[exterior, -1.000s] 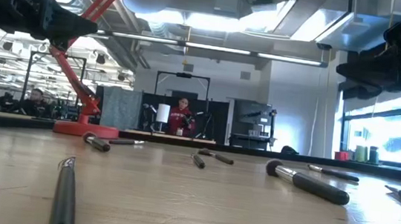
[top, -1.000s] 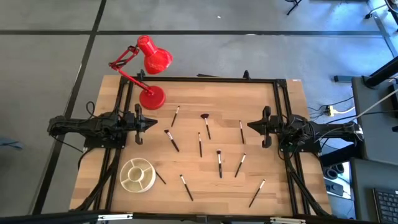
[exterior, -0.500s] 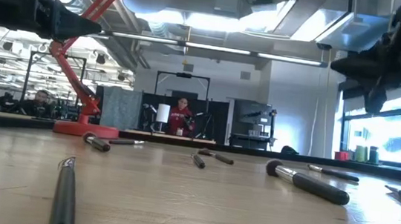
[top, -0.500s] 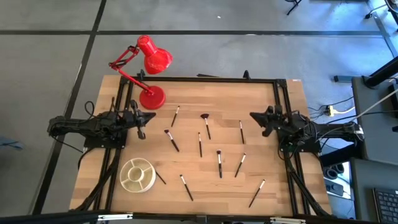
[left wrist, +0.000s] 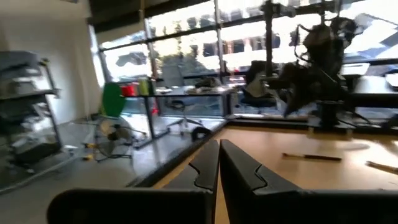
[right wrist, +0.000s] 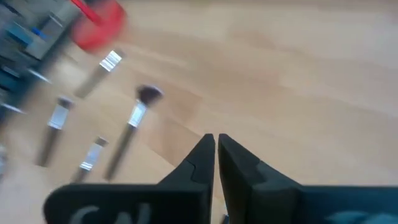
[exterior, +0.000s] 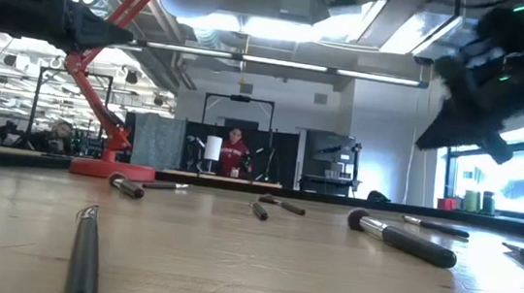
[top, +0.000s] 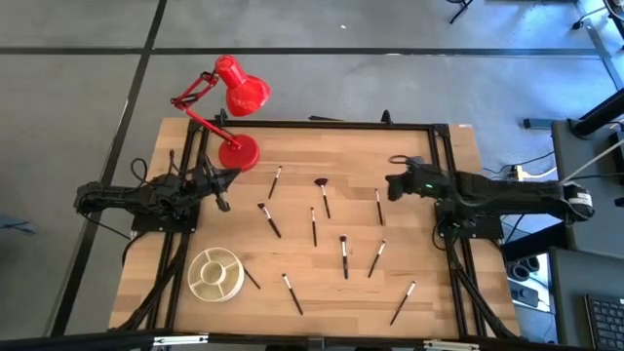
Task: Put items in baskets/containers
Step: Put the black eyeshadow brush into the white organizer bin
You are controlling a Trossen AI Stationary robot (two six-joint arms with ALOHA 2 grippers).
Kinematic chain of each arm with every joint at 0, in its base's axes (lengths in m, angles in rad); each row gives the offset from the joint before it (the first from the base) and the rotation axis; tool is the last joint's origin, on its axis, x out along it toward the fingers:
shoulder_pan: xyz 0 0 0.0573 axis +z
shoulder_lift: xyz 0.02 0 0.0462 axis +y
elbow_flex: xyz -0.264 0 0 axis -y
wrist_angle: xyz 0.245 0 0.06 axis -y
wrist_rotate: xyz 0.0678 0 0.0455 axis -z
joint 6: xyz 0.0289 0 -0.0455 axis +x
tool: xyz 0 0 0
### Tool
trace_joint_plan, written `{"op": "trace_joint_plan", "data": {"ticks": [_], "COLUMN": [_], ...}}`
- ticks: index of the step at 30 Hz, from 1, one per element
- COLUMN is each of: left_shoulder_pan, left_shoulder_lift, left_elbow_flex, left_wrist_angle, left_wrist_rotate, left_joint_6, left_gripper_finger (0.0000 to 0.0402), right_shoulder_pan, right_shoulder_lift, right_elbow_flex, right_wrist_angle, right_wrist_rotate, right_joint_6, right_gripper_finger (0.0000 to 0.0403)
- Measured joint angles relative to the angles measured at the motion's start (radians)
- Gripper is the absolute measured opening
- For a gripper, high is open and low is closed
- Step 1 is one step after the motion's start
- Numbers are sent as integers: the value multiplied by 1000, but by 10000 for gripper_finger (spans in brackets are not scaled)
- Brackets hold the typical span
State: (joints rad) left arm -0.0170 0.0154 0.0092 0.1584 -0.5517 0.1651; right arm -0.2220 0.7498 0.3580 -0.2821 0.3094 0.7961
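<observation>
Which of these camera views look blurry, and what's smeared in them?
Right wrist view: brushes and red lamp base streaked by motion. Low view: right arm smeared; the nearest brush out of focus. Left wrist view: slightly soft. High view: sharp.

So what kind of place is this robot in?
Probably a robotics lab in a big open office. Two robot arms work at a wooden table inside a black frame, with makeup brushes laid out on it. Beyond the table are desks, big windows and a person sitting far back.
</observation>
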Motion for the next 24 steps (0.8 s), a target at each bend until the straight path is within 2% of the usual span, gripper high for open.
{"op": "trace_joint_plan", "data": {"ticks": [6, 13, 20, 24], "left_shoulder_pan": [0, 0, 3, 41], "left_shoulder_lift": [0, 0, 0, 0], "left_elbow_flex": [0, 0, 0, 0], "left_wrist_angle": [-29, -8, 38, -29], "left_wrist_rotate": [-164, -270, -321, -330], "left_joint_6": [17, 23, 113, 38], "left_gripper_finger": [9, 6, 5, 5], "right_shoulder_pan": [-81, -120, -120, -120], "right_shoulder_lift": [318, 572, 749, 787], "right_elbow_flex": [141, 336, 459, 482], "right_wrist_angle": [-21, -163, -346, -328], "right_wrist_rotate": [-66, -144, -145, -145], "right_joint_6": [-25, -19, -55, -103], "right_gripper_finger": [73, 137, 137, 129]}}
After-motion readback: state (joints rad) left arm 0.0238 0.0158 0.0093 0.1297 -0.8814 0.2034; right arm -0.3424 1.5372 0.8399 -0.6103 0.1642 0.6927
